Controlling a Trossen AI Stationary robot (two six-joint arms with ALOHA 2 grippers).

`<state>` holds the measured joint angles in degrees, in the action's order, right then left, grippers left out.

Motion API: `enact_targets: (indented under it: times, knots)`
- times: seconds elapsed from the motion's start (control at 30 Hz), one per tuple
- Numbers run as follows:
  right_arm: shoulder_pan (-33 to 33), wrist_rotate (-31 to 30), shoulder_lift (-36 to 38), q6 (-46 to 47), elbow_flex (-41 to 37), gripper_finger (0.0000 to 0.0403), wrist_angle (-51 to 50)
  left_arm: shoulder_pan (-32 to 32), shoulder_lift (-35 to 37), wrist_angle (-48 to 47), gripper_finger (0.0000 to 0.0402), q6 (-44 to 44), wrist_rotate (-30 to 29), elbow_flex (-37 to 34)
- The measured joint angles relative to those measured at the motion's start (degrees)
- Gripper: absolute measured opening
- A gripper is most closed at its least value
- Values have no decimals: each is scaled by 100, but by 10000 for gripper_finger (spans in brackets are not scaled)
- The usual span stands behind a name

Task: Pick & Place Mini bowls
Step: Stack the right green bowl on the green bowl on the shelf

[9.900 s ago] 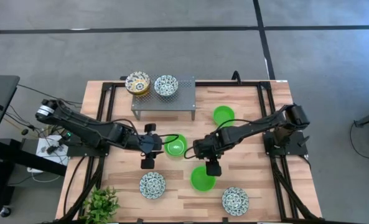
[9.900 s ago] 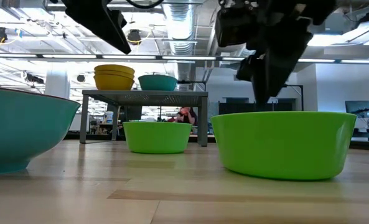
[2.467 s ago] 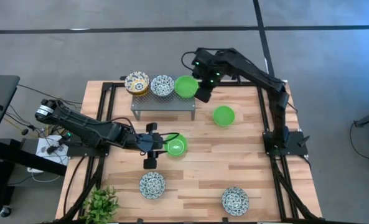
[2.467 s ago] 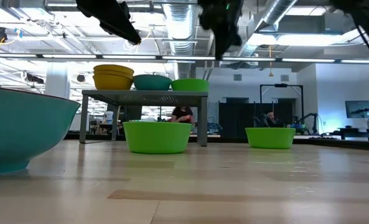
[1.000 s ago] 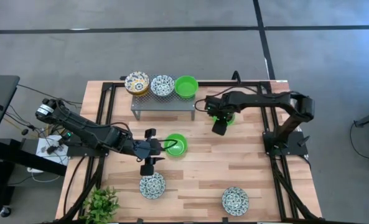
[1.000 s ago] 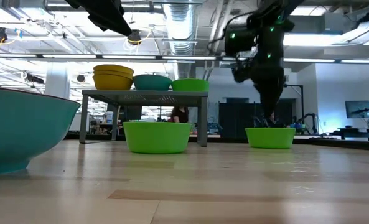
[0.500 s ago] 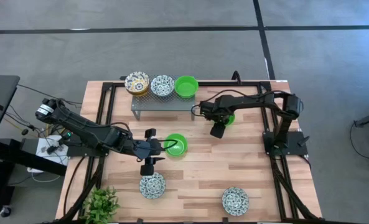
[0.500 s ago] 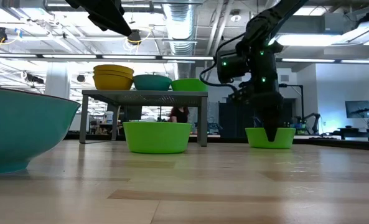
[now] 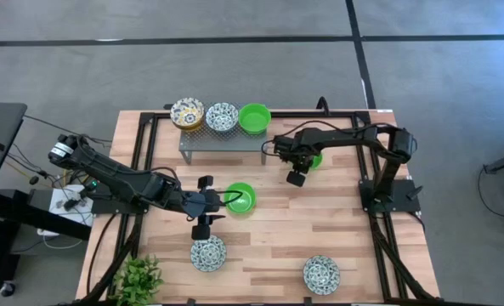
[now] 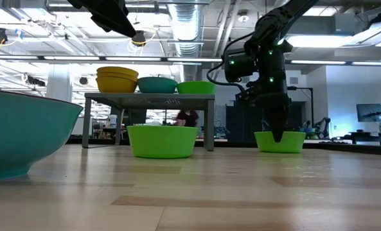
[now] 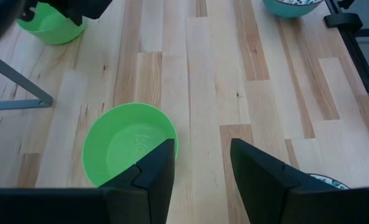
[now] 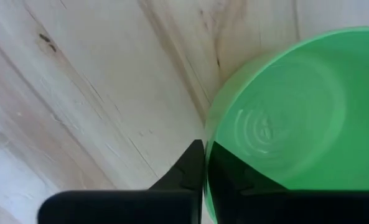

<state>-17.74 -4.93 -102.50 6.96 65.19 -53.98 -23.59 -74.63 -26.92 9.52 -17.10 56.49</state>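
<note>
My right gripper (image 9: 298,171) points down at a plain green mini bowl (image 9: 314,159) on the table right of the grey stand (image 9: 223,141), and is shut on it. On the stand sit a yellow patterned bowl (image 9: 188,113), a blue-and-white bowl (image 9: 223,117) and a green bowl (image 9: 254,118). My left gripper (image 11: 200,168) hangs open above the table beside a second green bowl (image 11: 125,146) and touches nothing. My right gripper pinches the green bowl's rim (image 12: 206,138) on its near-left side, one finger (image 12: 187,169) outside the wall and one finger (image 12: 234,177) inside. The fingers come from above, pointing down. The bowl stands upright with its base on the table (image 10: 280,142).
Two blue-and-white bowls (image 9: 207,252) (image 9: 320,274) stand near the front edge. A potted plant (image 9: 138,276) sits at the front left corner. Black frame rails (image 9: 366,136) run along the table's sides. Bare wood lies between the bowls.
My right gripper has come down from just above the green bowl until its fingertips stand at the bowl's rim. The bowl has stayed where it was.
</note>
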Motion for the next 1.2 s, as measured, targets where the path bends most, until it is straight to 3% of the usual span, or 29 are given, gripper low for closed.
enact_targets:
  times: [0.43, 1.03, 1.2]
  knots:
    - [16, 39, -15, 0, 359, 4, -628, 2, 0, 37, 158, -2, -46, 0]
    - [118, -315, -15, -444, 3159, 1, -2429, 2, 0, 42, 158, -2, -46, 0]
    - [103, -310, -15, -1097, 3961, 1, -2476, 2, 0, 42, 158, -19, -46, 0]
